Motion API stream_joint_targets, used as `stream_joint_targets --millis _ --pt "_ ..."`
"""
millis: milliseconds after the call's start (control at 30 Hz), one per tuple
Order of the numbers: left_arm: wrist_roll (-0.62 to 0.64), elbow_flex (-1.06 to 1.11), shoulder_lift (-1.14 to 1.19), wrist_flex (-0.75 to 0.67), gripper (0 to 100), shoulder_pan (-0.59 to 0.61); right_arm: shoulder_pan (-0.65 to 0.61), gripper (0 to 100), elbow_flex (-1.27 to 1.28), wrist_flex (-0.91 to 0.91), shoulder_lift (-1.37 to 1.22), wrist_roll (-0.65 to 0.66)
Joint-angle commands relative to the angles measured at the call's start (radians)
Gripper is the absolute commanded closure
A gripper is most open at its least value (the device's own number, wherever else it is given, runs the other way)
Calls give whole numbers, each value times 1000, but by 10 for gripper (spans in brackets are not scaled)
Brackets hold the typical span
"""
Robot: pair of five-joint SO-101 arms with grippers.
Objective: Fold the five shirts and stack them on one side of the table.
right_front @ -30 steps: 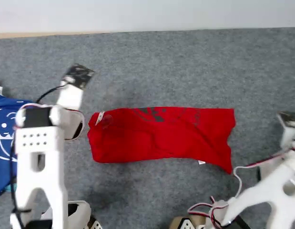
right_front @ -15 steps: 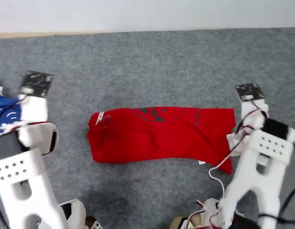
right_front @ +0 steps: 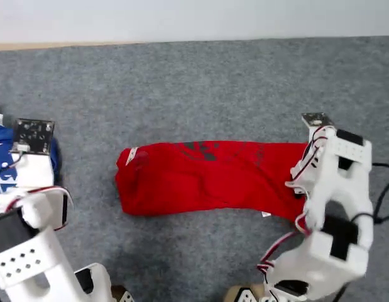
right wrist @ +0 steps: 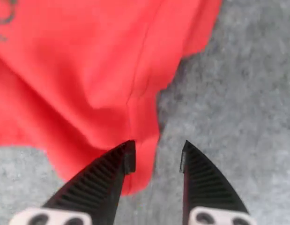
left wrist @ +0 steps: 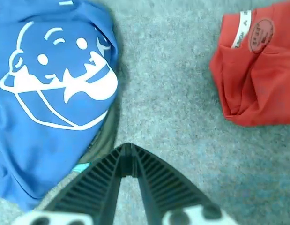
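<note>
The red shirt (right_front: 213, 176) lies as a long folded strip across the middle of the grey worktop (right_front: 213, 82). The right arm's fingers (right wrist: 105, 173), partly open and empty, straddle its lower-right corner, likely to pinch it for another fold. The left arm's fingers (left wrist: 100, 180), closed on nothing, hang by the blue shirt (left wrist: 37, 140) at the overhead view's left edge.

The left arm (right_front: 31, 264) is white plastic dotted with small holes; the white right arm (right_front: 354, 189) trails red and white cables (right_front: 305, 168). The left hand (left wrist: 127, 150) and right hand (right wrist: 156, 157) have black ribbed fingers (right wrist: 102, 178).
</note>
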State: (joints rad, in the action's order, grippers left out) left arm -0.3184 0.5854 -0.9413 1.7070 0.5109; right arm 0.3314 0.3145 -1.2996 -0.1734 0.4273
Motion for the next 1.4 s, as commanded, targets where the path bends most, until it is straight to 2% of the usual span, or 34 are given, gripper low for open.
stream_joint_targets --millis 0,233,367,533,600,767,1367 --pt "2 19 -48 11 996 5 -16 822 -114 -2 -84 -11" --pt "5 22 -63 11 996 5 -85 822 -137 -28 -134 -15" --pt "5 22 -63 11 996 5 -120 823 -137 -39 -140 -74" --pt "5 22 -63 11 996 5 -148 824 -137 -39 -143 -83" --pt "5 22 -63 11 996 5 -162 853 -137 -36 -143 -83" --pt "5 22 -63 9 996 5 -170 954 -161 -22 -134 -75" --pt "-2 16 -63 9 996 5 -147 988 -324 -84 -58 -74"
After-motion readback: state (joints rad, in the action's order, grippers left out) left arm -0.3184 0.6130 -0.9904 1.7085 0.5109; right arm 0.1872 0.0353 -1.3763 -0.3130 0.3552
